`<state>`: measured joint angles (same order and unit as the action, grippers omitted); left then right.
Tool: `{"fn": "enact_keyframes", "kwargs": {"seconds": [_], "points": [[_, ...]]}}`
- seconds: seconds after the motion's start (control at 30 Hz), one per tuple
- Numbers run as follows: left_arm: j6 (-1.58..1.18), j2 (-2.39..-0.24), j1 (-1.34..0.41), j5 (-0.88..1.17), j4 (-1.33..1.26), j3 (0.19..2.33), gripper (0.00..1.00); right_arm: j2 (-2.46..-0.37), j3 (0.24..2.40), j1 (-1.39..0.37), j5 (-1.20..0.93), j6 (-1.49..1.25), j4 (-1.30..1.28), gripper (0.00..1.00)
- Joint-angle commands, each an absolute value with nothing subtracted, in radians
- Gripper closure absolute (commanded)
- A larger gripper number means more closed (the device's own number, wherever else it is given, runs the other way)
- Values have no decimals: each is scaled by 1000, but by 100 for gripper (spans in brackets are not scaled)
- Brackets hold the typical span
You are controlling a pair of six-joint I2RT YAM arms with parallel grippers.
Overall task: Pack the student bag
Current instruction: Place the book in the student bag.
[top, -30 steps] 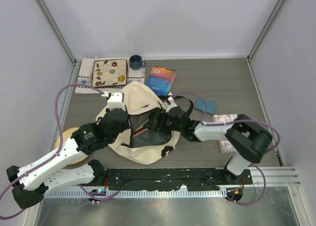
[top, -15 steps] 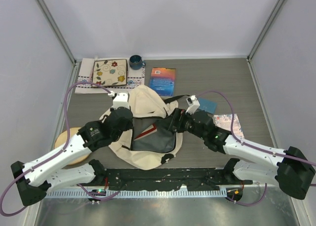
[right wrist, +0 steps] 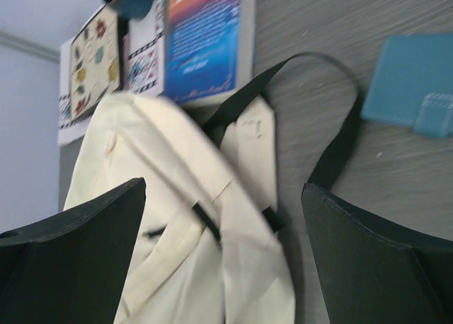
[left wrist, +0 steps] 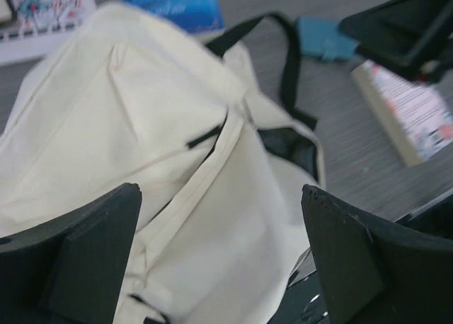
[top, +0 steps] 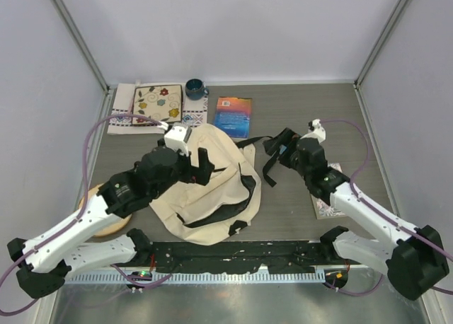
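1. Grey wood-grain tabletop (top: 340, 112) is carrying everything, with pale walls standing around it.
2. The student bag (top: 212, 193) is lying slumped at the middle, between the two arms, and its black strap (right wrist: 333, 126) is looping out over the wood to the right.
3. The left hand (top: 200, 170) is hovering well above the bag's upper part, its fingers spread wide and gripping nothing.
4. The right hand (top: 276, 148) is hanging near the strap, apart from the cream cloth, its fingers likewise wide apart and empty.
5. Folds are covering the bag's mouth, so I cannot tell its contents.
6. Its soft fabric is creasing. A flat blue book (top: 233, 116) is lying just beyond it, a teal wallet (right wrist: 414, 87) is lying beside the strap, and a floral cloth (top: 157, 105) and a dark blue cup (top: 195, 89) are sitting at the far left.
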<state>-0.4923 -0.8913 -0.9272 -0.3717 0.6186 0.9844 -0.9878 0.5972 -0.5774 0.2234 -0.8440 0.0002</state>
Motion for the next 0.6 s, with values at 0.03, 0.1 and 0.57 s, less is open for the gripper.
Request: {"fn": "enact_keyframes", "kwargs": {"seconds": [0.03, 0.1, 0.57], "points": [[-394, -902, -901, -356, 457, 1172, 0, -1123, 730, -427, 99, -766, -16, 3], [-350, -1019, -859, -318, 477, 1254, 1, -1198, 780, -399, 71, -753, -9, 3], [-433, -1717, -426, 226, 265, 1569, 3, -1695, 1067, -316, -169, -796, 209, 11]]}}
